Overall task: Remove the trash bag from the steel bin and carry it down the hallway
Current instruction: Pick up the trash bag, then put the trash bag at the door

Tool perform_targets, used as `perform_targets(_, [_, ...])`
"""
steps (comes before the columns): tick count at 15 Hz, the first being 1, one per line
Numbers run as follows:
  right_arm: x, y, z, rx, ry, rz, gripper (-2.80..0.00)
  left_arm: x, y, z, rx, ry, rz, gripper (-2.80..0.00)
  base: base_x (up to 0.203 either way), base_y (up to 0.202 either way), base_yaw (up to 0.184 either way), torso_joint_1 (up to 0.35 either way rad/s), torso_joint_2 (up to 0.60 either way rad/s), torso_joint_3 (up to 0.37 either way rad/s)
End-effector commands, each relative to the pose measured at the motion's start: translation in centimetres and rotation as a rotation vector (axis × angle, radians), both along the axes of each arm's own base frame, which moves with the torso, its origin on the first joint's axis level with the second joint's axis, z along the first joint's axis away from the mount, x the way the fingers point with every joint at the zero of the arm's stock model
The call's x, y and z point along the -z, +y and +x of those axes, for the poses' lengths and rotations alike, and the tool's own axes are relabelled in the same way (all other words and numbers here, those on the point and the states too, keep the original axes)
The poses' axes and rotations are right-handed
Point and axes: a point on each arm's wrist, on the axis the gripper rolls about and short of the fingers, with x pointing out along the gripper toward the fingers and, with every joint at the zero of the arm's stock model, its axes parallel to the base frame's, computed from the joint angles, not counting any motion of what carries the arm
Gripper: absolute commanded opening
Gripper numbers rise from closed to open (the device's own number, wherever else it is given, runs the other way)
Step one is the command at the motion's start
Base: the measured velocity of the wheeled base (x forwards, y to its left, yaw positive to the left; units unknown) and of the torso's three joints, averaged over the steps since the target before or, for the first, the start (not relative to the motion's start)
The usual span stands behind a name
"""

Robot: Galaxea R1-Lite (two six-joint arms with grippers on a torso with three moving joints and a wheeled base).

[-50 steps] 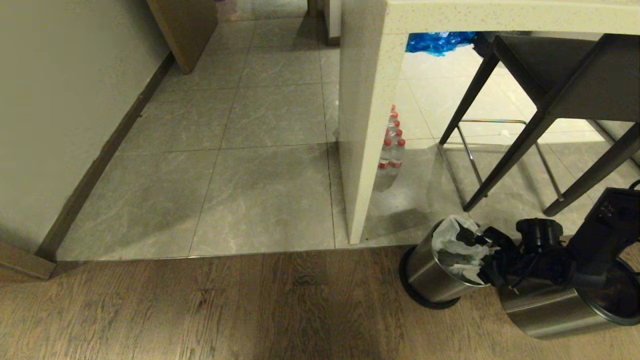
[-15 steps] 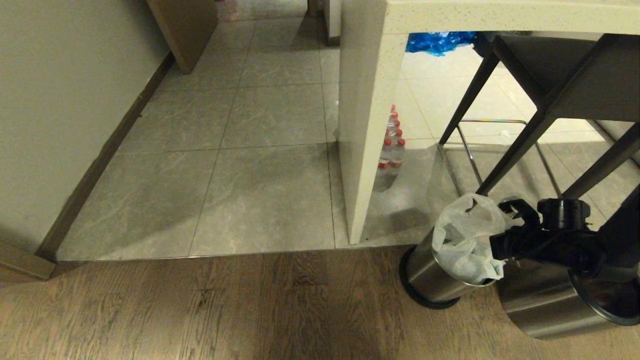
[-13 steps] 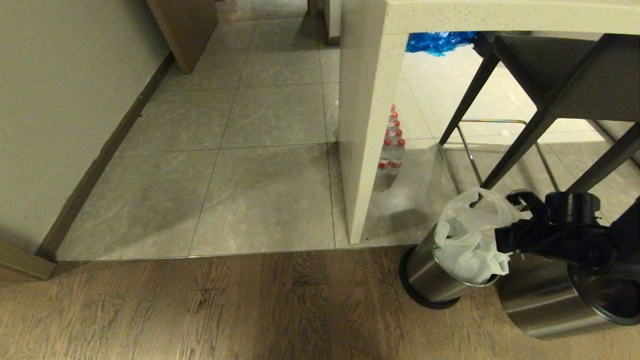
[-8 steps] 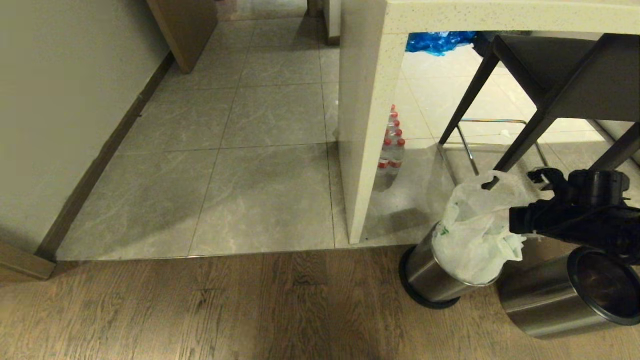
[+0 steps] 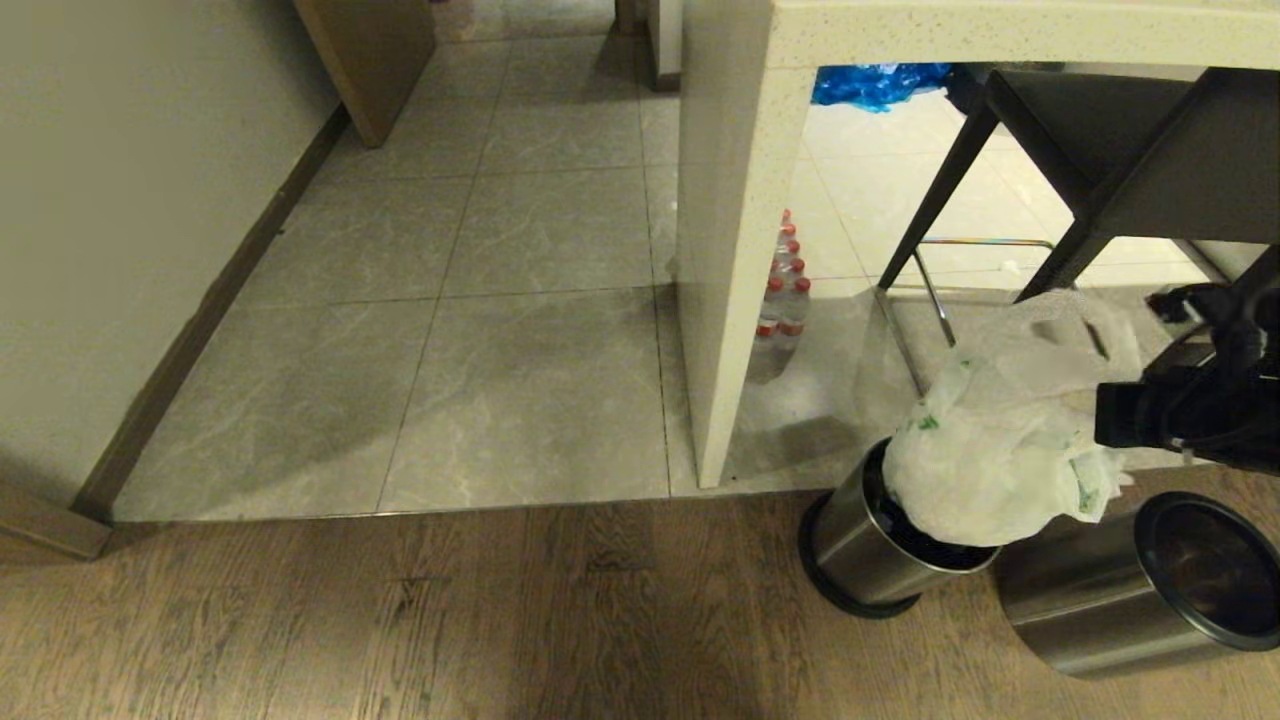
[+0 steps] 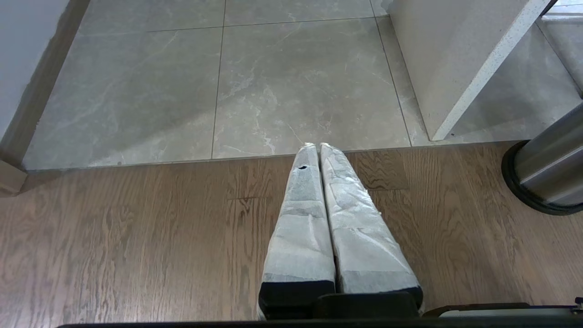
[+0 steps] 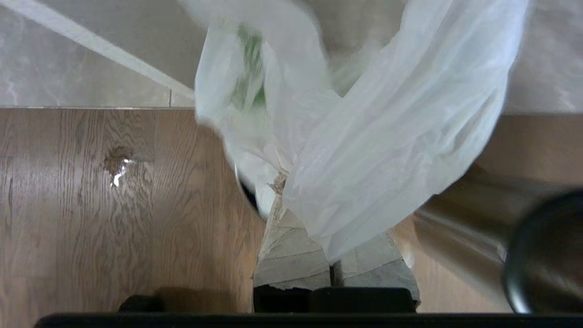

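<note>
Nearest to the robot, the left gripper [image 6: 319,150] is hanging over the wood floor [image 5: 400,620] with its two wrapped fingers pressed together and nothing between them, well apart from the work.

The right gripper [image 7: 291,200] is pinching the trash bag [image 5: 1000,470], its fingers closed on a fold of the thin film. The bag is lying on the left of this gripper and below it, and its long axis is running from the pinched fold down toward the steel bin [image 5: 860,545]. Its bottom is sitting at the black rim, so in my judgement it is not yet fully free. A second steel bin [image 5: 1120,590] is standing upright just beside.

Green marks are showing on the bag, but no writing can be read.

Farther off, the hallway [image 5: 520,250] is opening to the left.
</note>
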Motion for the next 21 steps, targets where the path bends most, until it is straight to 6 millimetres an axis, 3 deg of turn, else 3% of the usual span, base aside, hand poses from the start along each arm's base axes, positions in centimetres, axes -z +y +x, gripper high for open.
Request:
perform_targets(1, [-2.6, 0.6, -2.7, 0.014, -0.046, -0.017, -2.8, 0.0, 0.0, 0.0, 0.0, 0.0, 0.0, -2.8, 0.0, 0.0, 0.0, 0.0, 0.0, 0.0])
perform_targets(4, [-4.3, 1.1, -7.4, 0.106, -0.039, -0.012, -2.8, 0.0, 0.0, 0.0, 0.0, 0.0, 0.0, -2.8, 0.0, 0.0, 0.0, 0.0, 0.0, 0.0])
perform_targets(7, [-4.6, 2.6, -13.7, 0.14, -0.046, 0.004, -2.8, 0.0, 0.0, 0.0, 0.0, 0.0, 0.0, -2.8, 0.0, 0.0, 0.0, 0.0, 0.0, 0.0])
perform_targets(10, [-2.6, 4.5, -20.8, 0.161, -0.116, 0.018, -2.8, 0.0, 0.0, 0.0, 0.0, 0.0, 0.0, -2.8, 0.0, 0.0, 0.0, 0.0, 0.0, 0.0])
perform_targets(13, [1.1, 6.1, -26.8, 0.177, -0.237, 0.002, -2.8, 0.0, 0.0, 0.0, 0.0, 0.0, 0.0, -2.8, 0.0, 0.0, 0.0, 0.0, 0.0, 0.0])
perform_targets(16, [4.5, 6.2, -28.6, 0.234, -0.185, -0.018, -2.8, 0.0, 0.0, 0.0, 0.0, 0.0, 0.0, -2.8, 0.0, 0.0, 0.0, 0.0, 0.0, 0.0])
perform_targets(21, [5.1, 6.0, -28.8, 0.095, -0.199, -0.052, -2.8, 0.0, 0.0, 0.0, 0.0, 0.0, 0.0, -2.8, 0.0, 0.0, 0.0, 0.0, 0.0, 0.0])
